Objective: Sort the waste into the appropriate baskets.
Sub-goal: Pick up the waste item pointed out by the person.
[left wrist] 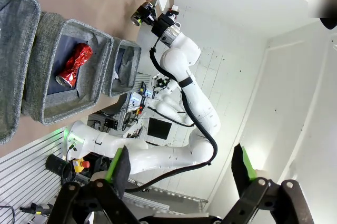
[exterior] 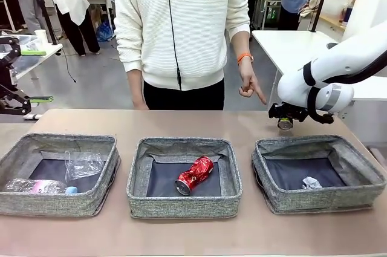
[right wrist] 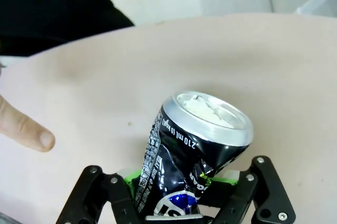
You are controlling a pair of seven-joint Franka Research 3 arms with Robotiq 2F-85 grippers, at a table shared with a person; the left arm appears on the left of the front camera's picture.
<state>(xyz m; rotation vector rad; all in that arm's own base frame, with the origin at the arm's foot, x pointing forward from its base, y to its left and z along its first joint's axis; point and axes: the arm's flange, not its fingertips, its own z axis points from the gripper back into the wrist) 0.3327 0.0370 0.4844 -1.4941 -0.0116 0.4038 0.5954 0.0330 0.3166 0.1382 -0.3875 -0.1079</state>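
Nearest you sit three grey baskets in a row: the left basket [exterior: 57, 175] holds the clear plastic cup [exterior: 83, 164] and the plastic bottle [exterior: 37, 186], the middle basket [exterior: 183, 175] holds the crushed red can [exterior: 194, 175], and the right basket [exterior: 317, 172] holds the paper ball [exterior: 311, 182]. At two o'clock beyond that last basket, your right gripper [exterior: 285, 119] is clamped on the dark can [right wrist: 190, 158] over the table [exterior: 193, 123]. A person's hand [exterior: 250, 86] points down just beside it. Your left gripper [left wrist: 179, 176] hangs at nine o'clock, fingers [left wrist: 120, 165] spread apart, holding nothing.
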